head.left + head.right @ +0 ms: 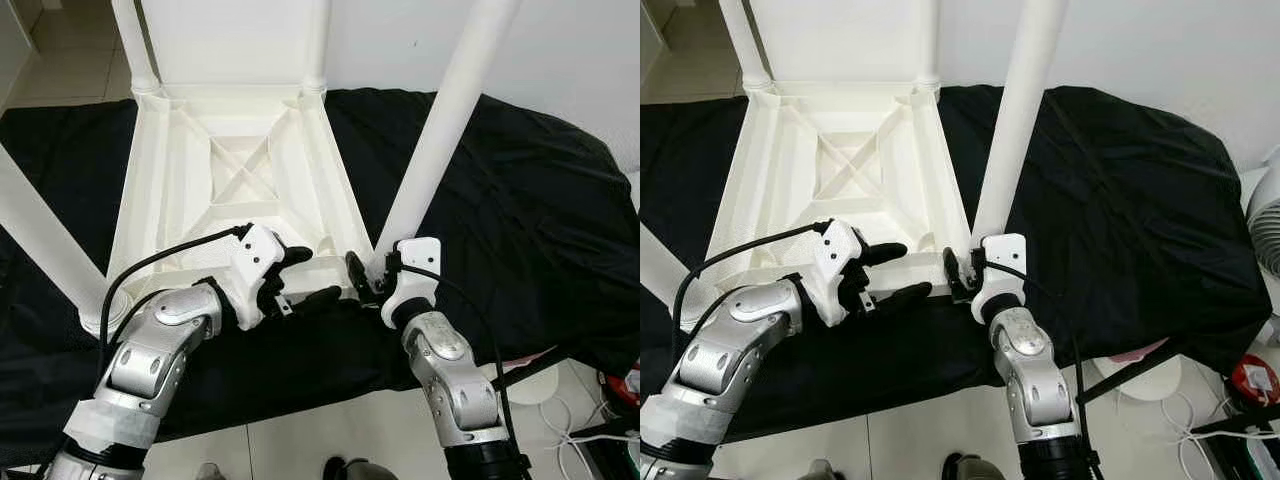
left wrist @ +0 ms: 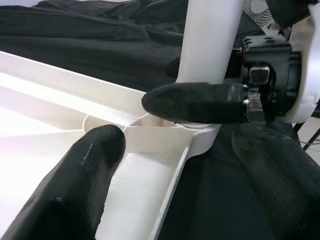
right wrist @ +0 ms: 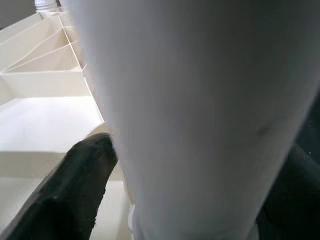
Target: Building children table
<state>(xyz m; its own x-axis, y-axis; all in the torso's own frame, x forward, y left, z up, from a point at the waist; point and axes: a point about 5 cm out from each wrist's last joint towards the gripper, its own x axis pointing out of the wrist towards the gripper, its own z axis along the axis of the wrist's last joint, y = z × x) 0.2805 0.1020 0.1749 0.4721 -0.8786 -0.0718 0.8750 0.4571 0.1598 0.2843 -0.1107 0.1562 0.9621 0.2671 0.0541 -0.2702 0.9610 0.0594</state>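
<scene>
Right gripper open round base of near-right table leg; left gripper open on tabletop's near rim.

Right gripper [image 1: 368, 276] fingers open around the white leg [image 1: 440, 135] right at its socket, leg rising up and away from it, slightly tilted. Left gripper [image 1: 300, 275] just beside it, fingers spread apart, one above and one below the near edge of the upside-down tabletop [image 1: 160, 165], gripping nothing firmly. Beyond both grippers: ribbed underside, two far legs standing in corner sockets, another leg out past the left arm. All on black cloth [image 1: 520, 200]. Risk: leg looks tilted, so pushing could jam it in the socket, or tabletop slides on cloth since the left isn't clamped. No containers.
</scene>
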